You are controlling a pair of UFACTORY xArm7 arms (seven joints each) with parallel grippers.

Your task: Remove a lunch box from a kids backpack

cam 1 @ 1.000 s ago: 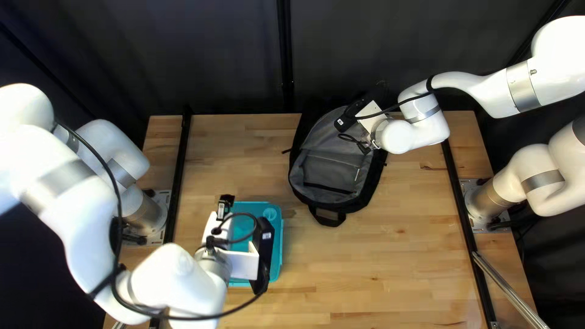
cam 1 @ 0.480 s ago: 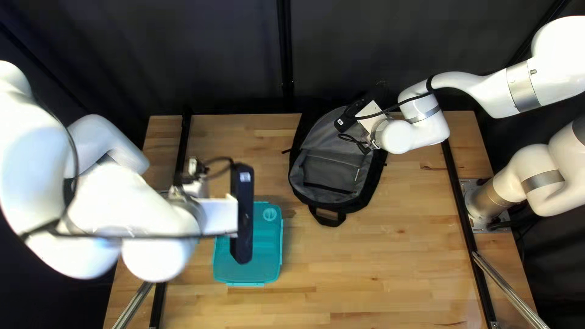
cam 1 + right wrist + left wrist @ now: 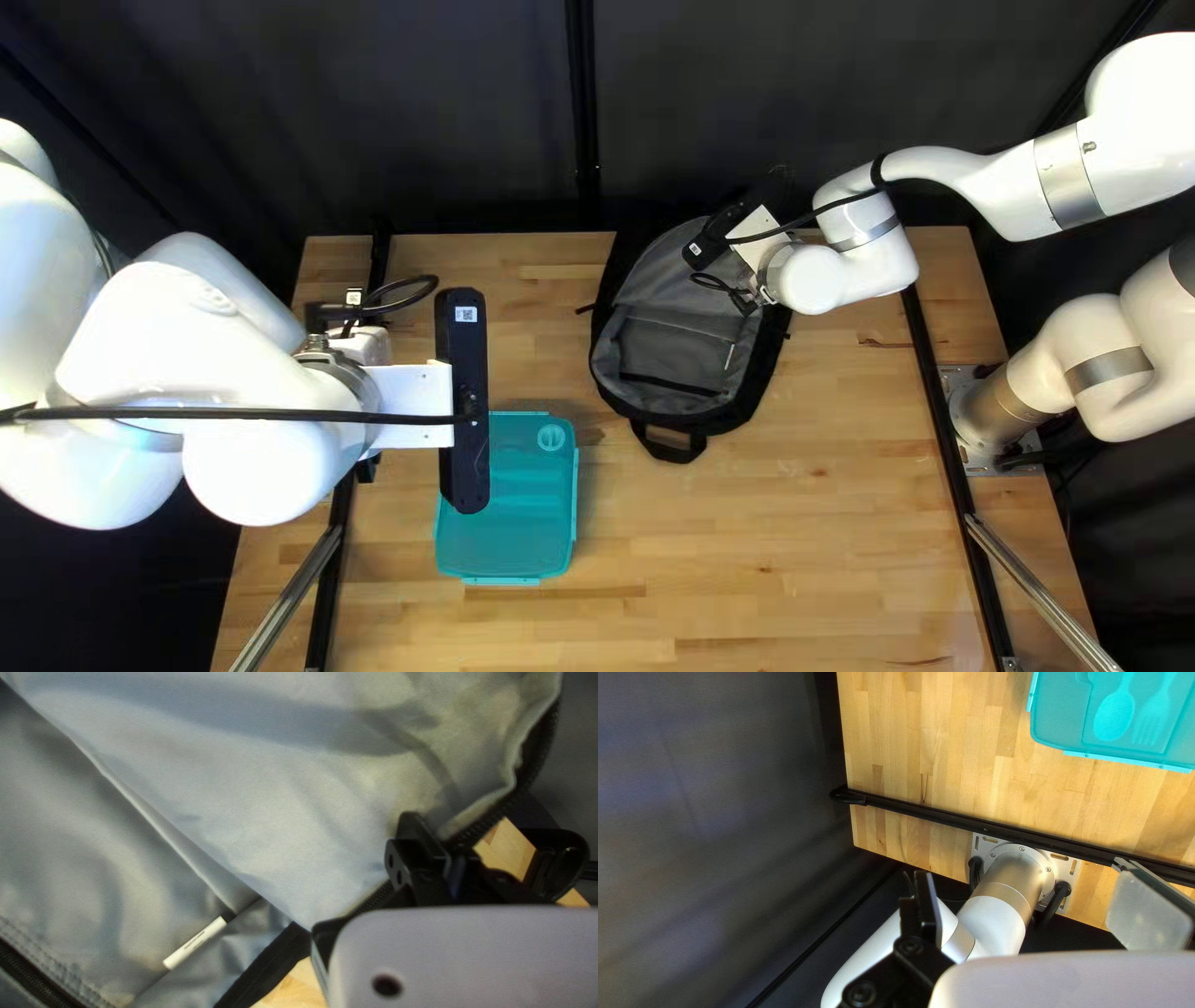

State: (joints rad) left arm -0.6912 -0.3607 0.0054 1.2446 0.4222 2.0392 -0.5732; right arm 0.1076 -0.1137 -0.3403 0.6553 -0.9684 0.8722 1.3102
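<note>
The teal lunch box (image 3: pixel 529 498) lies flat on the table, beside and partly under the end of my left arm. Above it to the left hangs my left gripper (image 3: pixel 361 346), its fingertips hidden there. In the left wrist view my gripper (image 3: pixel 1027 908) is open and empty, and the lunch box (image 3: pixel 1070 715) lies ahead of it, a spoon and fork shape showing. The black backpack (image 3: pixel 679 349) lies unzipped, grey lining showing. At its upper right is my right gripper (image 3: pixel 747 299); in the right wrist view this gripper (image 3: pixel 451 858) is shut on the zippered edge of the backpack (image 3: pixel 299 802).
The wooden table (image 3: pixel 747 548) has a black rail (image 3: pixel 374 299) along its left side and another (image 3: pixel 952 461) along its right. Beneath my left gripper in its wrist view are the arm's own base (image 3: pixel 1011 877) and the table's side edge. A dark curtain (image 3: pixel 473 112) hangs behind.
My left arm has drawn back up and to the left, away from over the lunch box, uncovering most of it. The lunch box, backpack and right arm look unmoved.
</note>
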